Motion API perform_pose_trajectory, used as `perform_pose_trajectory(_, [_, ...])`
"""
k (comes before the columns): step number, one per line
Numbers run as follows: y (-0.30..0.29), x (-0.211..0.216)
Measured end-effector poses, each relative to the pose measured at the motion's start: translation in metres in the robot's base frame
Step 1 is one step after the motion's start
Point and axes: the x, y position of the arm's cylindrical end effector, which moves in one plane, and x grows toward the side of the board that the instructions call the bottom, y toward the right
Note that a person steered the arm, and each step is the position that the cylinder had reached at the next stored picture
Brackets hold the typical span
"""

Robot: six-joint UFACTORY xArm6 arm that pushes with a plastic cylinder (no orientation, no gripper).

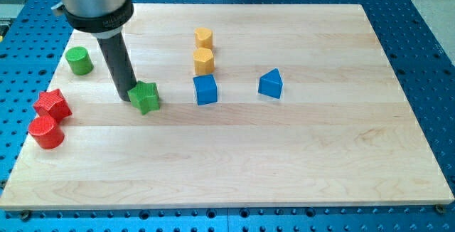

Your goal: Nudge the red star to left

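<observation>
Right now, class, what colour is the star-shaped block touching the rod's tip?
Green star block, at my tip; camera view.

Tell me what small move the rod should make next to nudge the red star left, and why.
Probably bring my tip toward the view's bottom left, stopping just right of the red star. Right now the tip sits against the green star, well to the red star's right, so pushing from here wouldn't move the right block. The red cylinder sits just below the red star, so approach level with the star.

Pretty bright, even light from overhead, so the wooden desk [298, 154] looks pale and a bit washed out. Shadows are short and soft (just small dark smudges hugging each block). Everything's sharp, no real glare or blur.
</observation>
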Motion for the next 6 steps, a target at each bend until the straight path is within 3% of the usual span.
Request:
perform_pose_trajectory(3, [-0.099, -0.011])
perform_pose_trajectory(4, [-0.105, -0.011])
perform_pose_trajectory(6, [-0.045, 0.024])
